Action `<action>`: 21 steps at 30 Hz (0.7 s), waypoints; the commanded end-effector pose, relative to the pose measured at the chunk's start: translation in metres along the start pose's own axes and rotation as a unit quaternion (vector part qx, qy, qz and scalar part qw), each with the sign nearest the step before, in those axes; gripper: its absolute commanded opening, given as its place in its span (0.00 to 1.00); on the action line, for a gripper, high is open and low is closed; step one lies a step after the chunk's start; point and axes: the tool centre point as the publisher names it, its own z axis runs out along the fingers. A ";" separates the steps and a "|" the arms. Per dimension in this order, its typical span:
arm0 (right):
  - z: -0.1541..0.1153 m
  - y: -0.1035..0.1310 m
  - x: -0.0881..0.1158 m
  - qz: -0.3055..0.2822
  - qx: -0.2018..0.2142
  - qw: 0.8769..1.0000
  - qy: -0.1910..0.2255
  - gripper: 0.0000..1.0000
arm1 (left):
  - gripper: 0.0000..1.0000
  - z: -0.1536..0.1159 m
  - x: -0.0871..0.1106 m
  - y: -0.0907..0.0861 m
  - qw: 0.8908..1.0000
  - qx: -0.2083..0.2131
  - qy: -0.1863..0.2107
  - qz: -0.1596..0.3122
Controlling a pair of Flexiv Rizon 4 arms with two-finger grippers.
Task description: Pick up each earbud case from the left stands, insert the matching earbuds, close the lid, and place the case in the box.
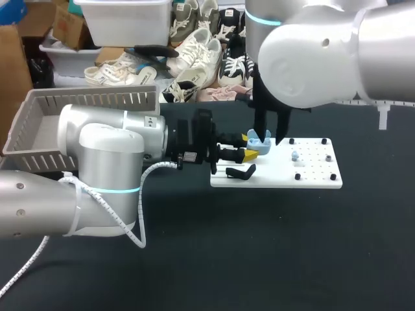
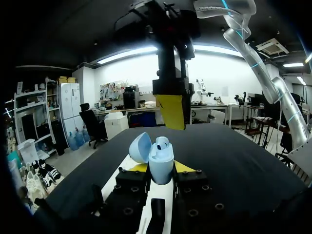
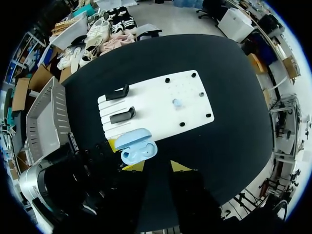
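The black table (image 1: 259, 246) carries a grey slatted box (image 1: 39, 129) at its left edge and a white board (image 1: 311, 175) near the middle. The left arm (image 1: 97, 162) reaches in low and level from the left. The right arm (image 1: 324, 45) hangs over the board's left end.

The left hand (image 2: 161, 168) is clamped on the blue case (image 2: 161, 163), one yellow tip on each side, and holds it upright just above the board's left edge. The right hand (image 3: 156, 166) is moving over the case with its fingers a little apart and empty.

Two black stands (image 3: 119, 105) lie bare on the board's left part. The case's lid (image 2: 139, 147) is swung open to one side. One earbud (image 2: 162, 142) sits in the case, and a second, pale blue earbud (image 3: 177, 102) rests on the board among the black pegs, well apart from the case.

The step in hand looks like seating that second earbud. To do it well, the right hand should go across to the board and come straight down on the earbud. It should pinch lightly so the earbud does not squirt out, then bring it over the free seat with the stem lined up. The left hand should keep the case upright and steady, with the lid clear of the descending fingers. Only after that should the lid be closed and the case taken left to the box.
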 end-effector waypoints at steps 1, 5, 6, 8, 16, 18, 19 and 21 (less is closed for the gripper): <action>0.001 -0.022 0.009 0.004 -0.031 0.998 -0.047 0.27 | 0.00 0.001 0.000 -0.001 1.000 -0.003 -0.001 0.001; 0.000 -0.031 0.005 0.010 -0.038 0.997 -0.069 0.29 | 0.00 0.001 0.000 -0.001 1.000 -0.003 -0.001 0.001; 0.000 -0.033 0.003 0.012 -0.041 0.996 -0.075 0.29 | 0.00 0.001 0.000 -0.001 1.000 -0.003 -0.001 0.001; -0.001 -0.035 0.000 0.012 -0.045 0.995 -0.085 0.30 | 0.00 0.001 0.000 -0.001 1.000 -0.003 -0.001 0.001; 0.009 -0.043 -0.017 0.015 -0.054 0.993 -0.108 0.31 | 0.00 0.001 0.000 -0.001 1.000 -0.003 -0.001 0.001; 0.015 -0.044 -0.022 0.024 -0.059 0.992 -0.107 0.31 | 0.00 0.001 0.000 -0.001 1.000 -0.003 -0.001 0.001; 0.019 -0.045 -0.025 0.030 -0.062 0.992 -0.107 0.31 | 0.00 0.001 0.000 -0.001 1.000 -0.003 -0.001 0.001; 0.026 -0.044 -0.032 0.038 -0.069 0.991 -0.104 0.30 | 0.00 0.001 0.000 -0.001 1.000 -0.003 -0.001 0.001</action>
